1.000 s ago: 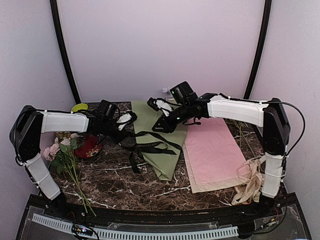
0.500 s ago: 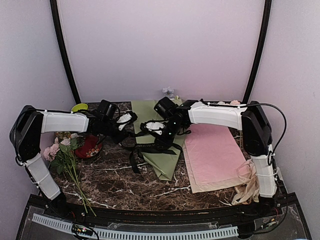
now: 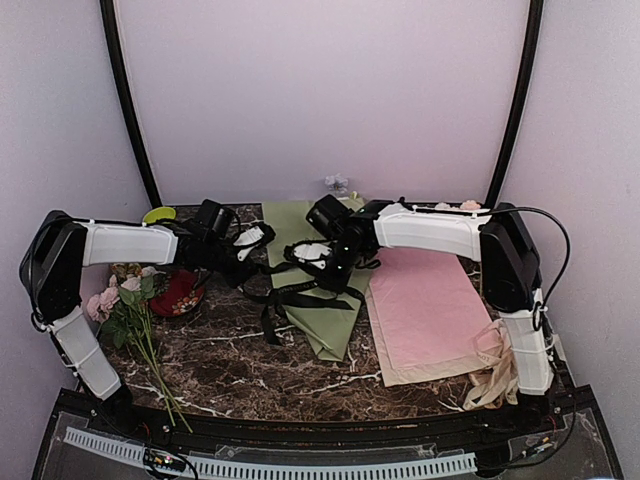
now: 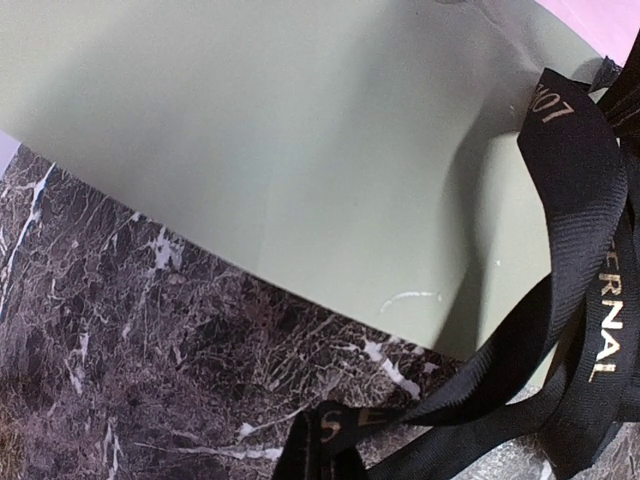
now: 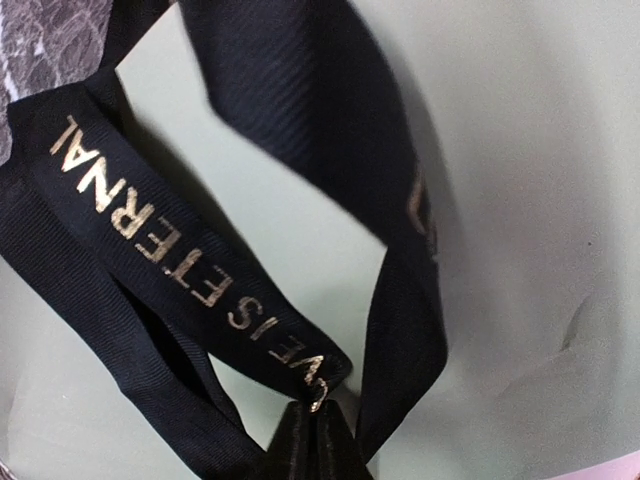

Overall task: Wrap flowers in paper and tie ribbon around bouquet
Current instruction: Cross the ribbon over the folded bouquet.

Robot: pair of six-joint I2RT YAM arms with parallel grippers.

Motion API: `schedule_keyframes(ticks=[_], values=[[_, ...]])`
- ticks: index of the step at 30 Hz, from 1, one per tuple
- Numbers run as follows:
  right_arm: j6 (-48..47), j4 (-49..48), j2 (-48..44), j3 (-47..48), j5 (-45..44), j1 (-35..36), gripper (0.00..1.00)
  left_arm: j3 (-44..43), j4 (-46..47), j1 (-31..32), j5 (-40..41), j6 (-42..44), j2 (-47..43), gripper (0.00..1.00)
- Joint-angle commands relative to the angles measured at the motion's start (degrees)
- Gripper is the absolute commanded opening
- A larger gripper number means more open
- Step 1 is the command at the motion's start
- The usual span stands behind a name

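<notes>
Two claws, one ribbon [image 3: 300, 290]: right claw [image 3: 314, 251] pinched onto its loop at frame centre above the green paper [image 3: 335, 325], left claw [image 3: 249, 239] closed at its left end, grip hidden; advise drawing both ends apart evenly, paper kept flat.

Soft even light; faint shadow under ribbon [image 5: 150, 230]

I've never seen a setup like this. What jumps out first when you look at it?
A tangle of black ribbon with pale gold lettering sprawls over the sage-green paper at the table's centre, with the left hand beside it and the right hand over it. A pink sheet lies just right of the paper, and pink-and-white flowers rest at the far left.
</notes>
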State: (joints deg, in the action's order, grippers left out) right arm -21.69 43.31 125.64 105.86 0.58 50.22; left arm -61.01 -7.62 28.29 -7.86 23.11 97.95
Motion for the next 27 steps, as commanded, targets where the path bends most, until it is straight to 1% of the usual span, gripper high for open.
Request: schedule_keyframes(ticks=[1, 4, 8, 12, 13, 15, 17, 19, 21, 27], values=[[1.37, -1.2, -2.41, 1.64, 1.45, 0.34, 0.0, -1.39, -1.81, -0.05, -0.62, 0.43, 0.09, 0.0], [2.19, -2.94, -4.54, 0.8, 5.41, 0.28, 0.0, -1.47, -2.03, -0.07, -0.72, 0.49, 0.2, 0.0], [4.21, -8.12, -7.82, -1.7, 12.65, -0.32, 0.0, -1.57, -2.12, -0.06, -0.99, 0.59, 0.17, 0.0], [11.12, -15.78, -10.27, -4.42, 24.12, -3.66, 0.0, -1.61, -2.38, -0.03, -1.11, 0.61, 0.05, 0.0], [13.88, -18.87, -10.97, -5.84, 27.08, -4.86, 0.0, -1.6, -2.47, 0.0, -1.2, 0.64, 0.11, 0.0], [20.78, -28.02, -12.54, -9.84, 32.97, -7.09, 0.0, -1.57, -2.41, -0.07, -1.41, 0.7, 0.05, 0.0], [29.91, -40.57, -13.46, -14.44, 36.02, -9.06, 0.0, -1.64, -2.57, -0.04, -1.69, 0.62, 0.17, 0.0], [39.22, -50.68, -12.99, -17.63, 37.16, -10.89, 0.0, -1.87, -2.77, -0.05, -1.72, 0.75, 0.33, 0.0], [46.52, -56.82, -11.55, -18.67, 34.32, -12.25, 0.0, -1.83, -2.84, -0.04, -1.77, 0.87, 0.31, 0.0], [61.33, -63.75, -5.45, -17.01, 25.59, -13.6, 0.0, -1.74, -3.25, -0.08, -1.89, 1.58, 0.24, 0.0]])
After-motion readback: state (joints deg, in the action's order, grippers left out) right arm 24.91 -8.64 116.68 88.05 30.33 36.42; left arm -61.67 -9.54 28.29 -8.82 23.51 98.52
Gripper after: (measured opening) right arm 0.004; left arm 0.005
